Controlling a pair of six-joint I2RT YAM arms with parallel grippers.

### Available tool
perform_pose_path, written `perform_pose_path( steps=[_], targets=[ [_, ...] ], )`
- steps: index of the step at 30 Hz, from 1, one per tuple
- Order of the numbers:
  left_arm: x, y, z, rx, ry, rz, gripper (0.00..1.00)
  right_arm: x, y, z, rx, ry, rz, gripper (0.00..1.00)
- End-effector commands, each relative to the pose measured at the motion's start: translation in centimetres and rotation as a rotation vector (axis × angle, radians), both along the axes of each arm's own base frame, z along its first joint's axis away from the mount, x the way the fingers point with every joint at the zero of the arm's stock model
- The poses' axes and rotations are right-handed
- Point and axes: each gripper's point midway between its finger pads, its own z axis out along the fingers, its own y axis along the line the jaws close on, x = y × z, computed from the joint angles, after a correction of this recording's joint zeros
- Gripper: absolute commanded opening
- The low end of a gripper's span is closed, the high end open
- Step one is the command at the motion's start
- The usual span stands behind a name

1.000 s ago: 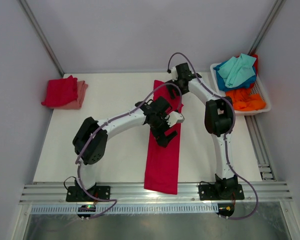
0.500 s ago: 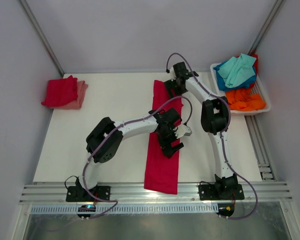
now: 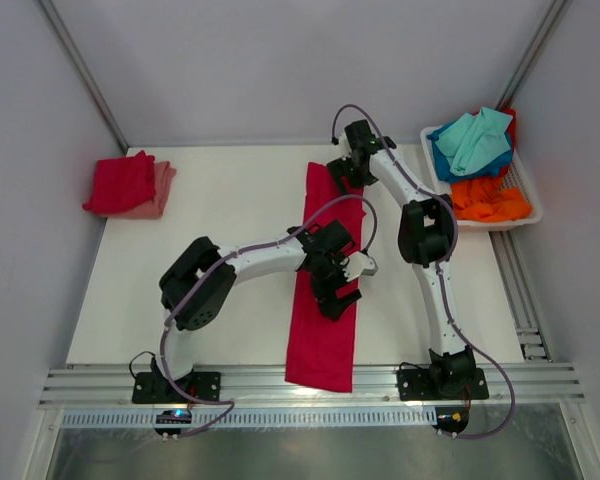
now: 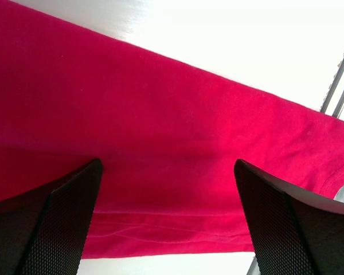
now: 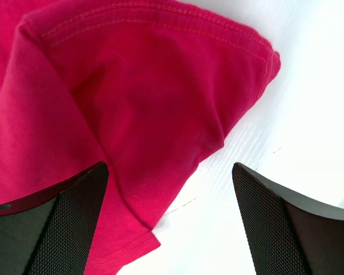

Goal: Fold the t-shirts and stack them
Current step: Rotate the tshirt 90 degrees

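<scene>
A crimson t-shirt [image 3: 325, 300], folded into a long narrow strip, lies down the middle of the white table [image 3: 220, 230]. My left gripper [image 3: 340, 290] is open just above the strip's middle; in the left wrist view the red cloth [image 4: 160, 149] fills the space between the fingers. My right gripper [image 3: 342, 178] is open over the strip's far end, where a sleeve corner [image 5: 160, 114] lies on the table. A stack of folded red and pink shirts [image 3: 128, 186] sits at the far left.
A white basket [image 3: 515, 195] at the far right holds teal, blue and orange shirts [image 3: 475, 140]. Metal rails [image 3: 310, 385] run along the near table edge. Frame posts stand at the back corners.
My left gripper moved toward the strip's near end, then slightly back left. My right gripper shifted a little over the far end. The shirt stays flat.
</scene>
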Motion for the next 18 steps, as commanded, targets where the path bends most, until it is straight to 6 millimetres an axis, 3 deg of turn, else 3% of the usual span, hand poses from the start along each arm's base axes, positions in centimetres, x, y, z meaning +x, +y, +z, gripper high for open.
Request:
perform_pose_path(
  steps=[1, 8, 11, 13, 14, 15, 18],
  targets=[
    [-2.7, 2.2, -0.7, 0.057, 0.096, 0.002, 0.99, -0.1, 0.0, 0.5, -0.021, 0.003, 0.013, 0.93],
    [-4.1, 2.7, -0.3, 0.045, 0.126, -0.018, 0.99, -0.3, 0.0, -1.2, -0.028, 0.036, 0.011, 0.93],
    [-3.5, 2.7, 0.3, 0.042, 0.082, -0.017, 0.99, 0.1, 0.2, -1.3, -0.01, 0.013, 0.007, 0.93],
    [-2.1, 2.5, 1.7, 0.017, -0.003, -0.012, 0.99, 0.5, 0.4, 0.3, 0.0, -0.038, 0.015, 0.93],
    [-0.7, 2.6, 2.2, 0.027, -0.081, 0.007, 0.99, 0.9, 0.3, 0.1, 0.005, -0.069, 0.018, 0.93],
    [0.4, 2.3, 3.3, 0.008, -0.129, 0.017, 0.99, 1.3, 0.4, 2.5, 0.018, -0.128, 0.019, 0.93],
    [3.5, 2.2, 7.0, -0.045, -0.237, 0.082, 0.99, 2.3, 0.3, 5.2, 0.024, -0.24, 0.025, 0.93]
  ],
)
